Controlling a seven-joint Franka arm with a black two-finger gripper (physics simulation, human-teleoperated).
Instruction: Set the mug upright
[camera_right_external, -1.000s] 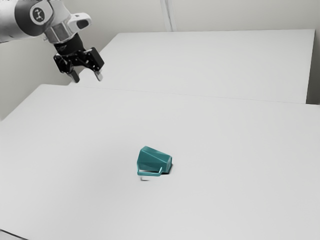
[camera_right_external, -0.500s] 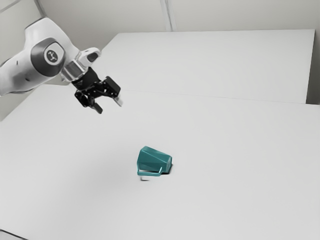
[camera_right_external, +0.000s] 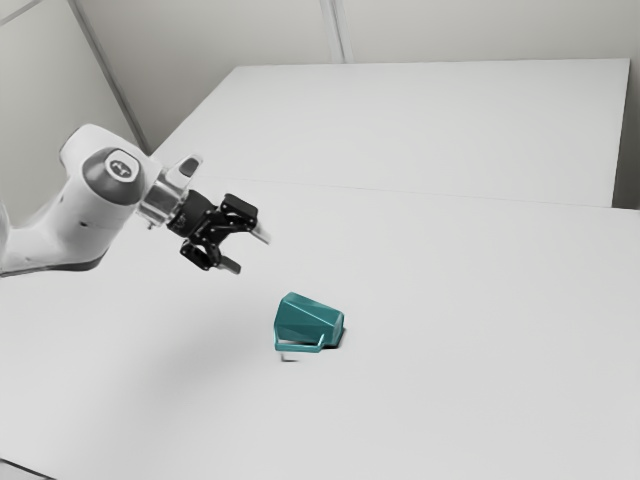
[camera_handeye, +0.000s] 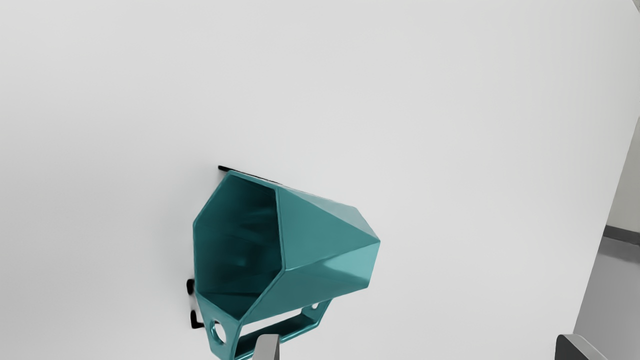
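In the exterior view my gripper (camera_right_external: 250, 254) hangs over the table, up and to the exterior view's left of the teal mug (camera_right_external: 308, 320), with a gap between them. The faceted mug lies on its side, its handle toward the camera and its narrower base toward the exterior view's right. From the wrist, my gripper (camera_handeye: 417, 345) has its fingers wide apart and nothing held. The mug (camera_handeye: 320, 235) shows its dark hollow mouth, and one fingertip overlaps its handle in the picture; whether they touch cannot be told.
The white table (camera_right_external: 470, 330) stretches around the mug. A second white surface (camera_right_external: 430, 125) stands behind it, with pale walls beyond. In the wrist view a table edge drops to a grey floor (camera_handeye: 605, 295).
My gripper has come down and toward the exterior view's right, closer to the mug, tilting as it moved. The mug lies where it was.
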